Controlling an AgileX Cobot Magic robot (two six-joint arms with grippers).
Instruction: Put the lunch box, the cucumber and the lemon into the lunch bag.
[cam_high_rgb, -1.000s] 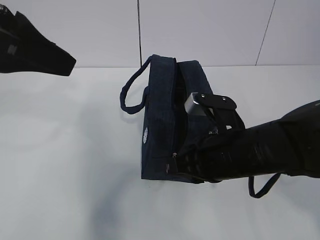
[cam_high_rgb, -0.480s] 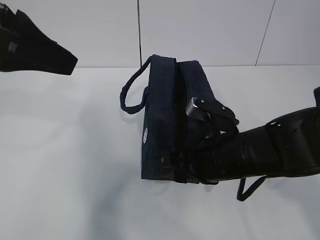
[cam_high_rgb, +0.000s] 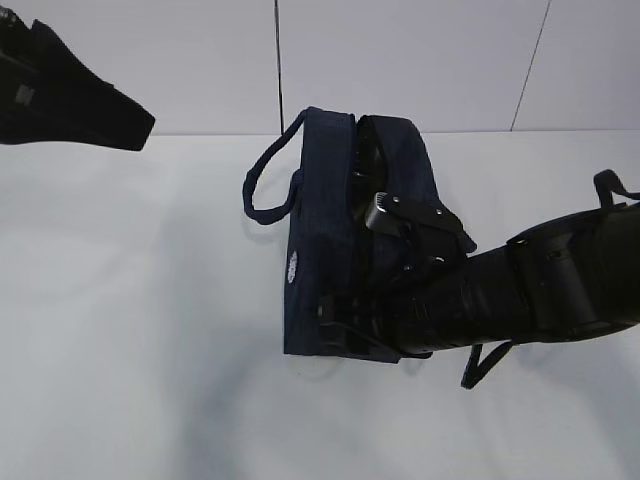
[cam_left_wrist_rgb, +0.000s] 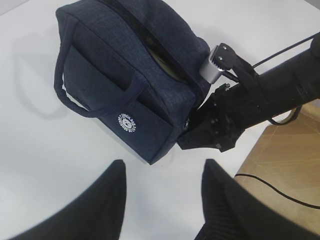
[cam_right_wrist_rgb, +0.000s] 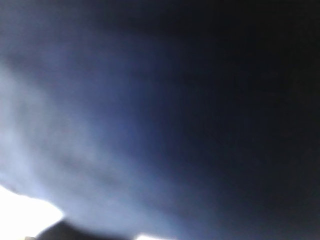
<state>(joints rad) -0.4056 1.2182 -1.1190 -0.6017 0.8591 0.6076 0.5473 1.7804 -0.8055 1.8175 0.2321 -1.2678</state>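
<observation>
The dark navy lunch bag (cam_high_rgb: 325, 240) lies on the white table, and it also shows in the left wrist view (cam_left_wrist_rgb: 125, 75). Its top slit is partly open, with something pale inside that I cannot identify. The right gripper (cam_high_rgb: 340, 325) is pressed against the bag's near end, and its jaws are hidden. The right wrist view shows only blurred navy fabric (cam_right_wrist_rgb: 150, 125). The left gripper (cam_left_wrist_rgb: 164, 172) is open and empty, held high above the table at the far left (cam_high_rgb: 140, 120). The lunch box, cucumber and lemon are hidden.
One bag handle (cam_high_rgb: 265, 185) loops out to the left, and another strap (cam_high_rgb: 485, 365) hangs under the right arm. A wooden surface (cam_left_wrist_rgb: 285, 165) with a black cable lies beyond the table's edge. A white wall stands behind.
The right arm has moved lower at the bag's near end. The bag's top slit has spread wider at the far end. The left arm has not moved.
</observation>
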